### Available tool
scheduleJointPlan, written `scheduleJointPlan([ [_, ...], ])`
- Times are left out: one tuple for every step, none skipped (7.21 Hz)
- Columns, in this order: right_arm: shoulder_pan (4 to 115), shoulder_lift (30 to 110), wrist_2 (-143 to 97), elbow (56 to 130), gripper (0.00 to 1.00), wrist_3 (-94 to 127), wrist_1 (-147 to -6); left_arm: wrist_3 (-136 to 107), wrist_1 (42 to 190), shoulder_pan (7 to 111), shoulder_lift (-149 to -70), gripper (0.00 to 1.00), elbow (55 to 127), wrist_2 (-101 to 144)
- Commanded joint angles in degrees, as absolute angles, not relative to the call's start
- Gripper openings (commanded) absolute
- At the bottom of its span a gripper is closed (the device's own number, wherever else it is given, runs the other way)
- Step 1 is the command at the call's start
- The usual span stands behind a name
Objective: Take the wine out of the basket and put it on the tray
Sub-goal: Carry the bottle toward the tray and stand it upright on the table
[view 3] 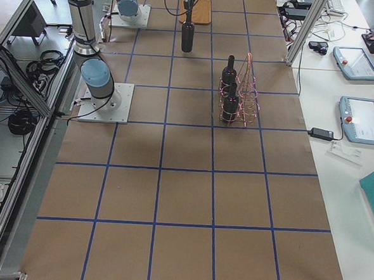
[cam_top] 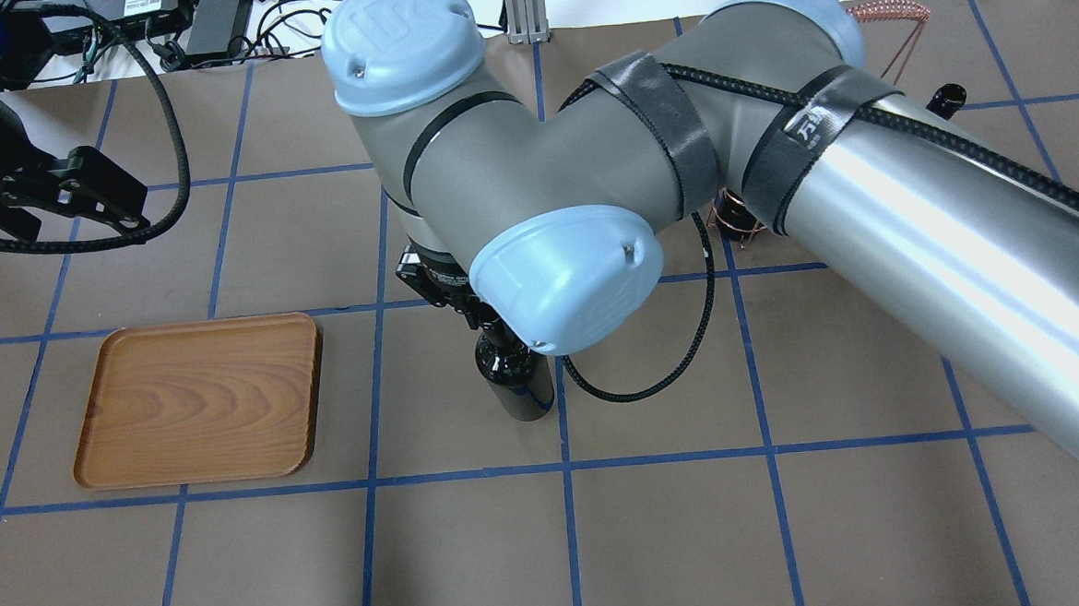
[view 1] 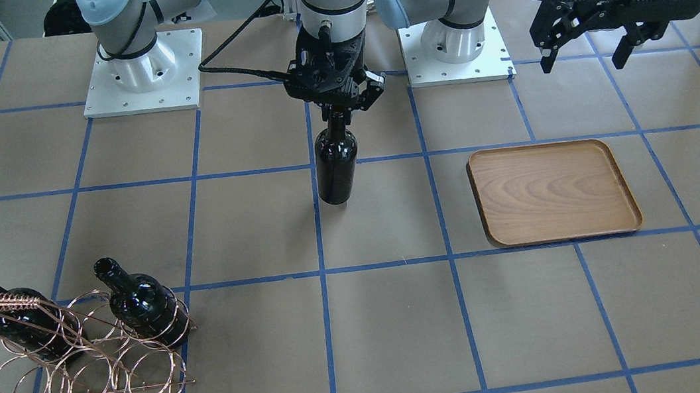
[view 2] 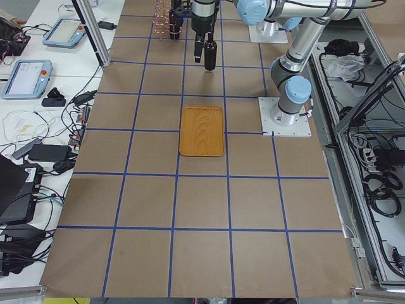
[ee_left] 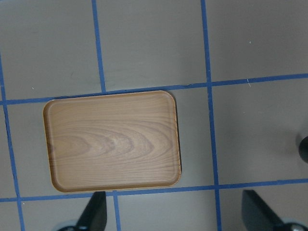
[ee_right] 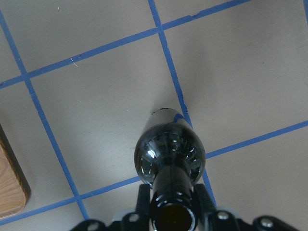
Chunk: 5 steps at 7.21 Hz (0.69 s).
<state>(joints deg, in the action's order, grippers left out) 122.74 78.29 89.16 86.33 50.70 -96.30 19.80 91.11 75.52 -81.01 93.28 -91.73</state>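
Note:
My right gripper [view 1: 339, 106] is shut on the neck of a black wine bottle [view 1: 337, 165] and holds it upright at the table's middle, between the basket and the tray. The right wrist view shows the bottle [ee_right: 169, 154] from above. I cannot tell whether its base touches the table. The copper wire basket [view 1: 77, 363] stands apart and holds two more wine bottles [view 1: 142, 302]. The wooden tray [view 1: 553, 191] lies empty. My left gripper [view 1: 581, 58] is open and empty, high behind the tray. The tray shows in the left wrist view [ee_left: 113, 142].
Brown paper with blue tape lines covers the table [view 1: 406, 323]. The two arm bases [view 1: 141, 75] stand on white plates at the robot's side. The right arm's elbow [cam_top: 533, 183] hides much of the gripper in the overhead view.

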Motion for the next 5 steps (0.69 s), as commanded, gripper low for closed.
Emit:
scheduleJointPlan([
  [122.8,78.0,89.1,86.4,0.75,50.6,-96.4,20.6,91.3,75.1,-80.9,1.00,93.3,-91.7],
  [122.8,77.7,89.4,86.4,1.00,50.4,-96.2,20.6,91.3,75.3,-80.9,1.00,93.3,-91.7],
  [122.7,77.8,89.7,86.5,1.00,49.8,-96.3,20.6,91.3,75.3,-80.8,1.00,93.3,-91.6],
  [121.7,78.4,89.9,85.7,1.00,45.9,-96.3,20.5,91.3,75.4,-80.9,1.00,93.4,-91.5],
  [120.8,79.7,90.6,85.5,1.00,43.8,-96.5,20.4,91.3,75.6,-80.8,1.00,93.4,-91.6],
])
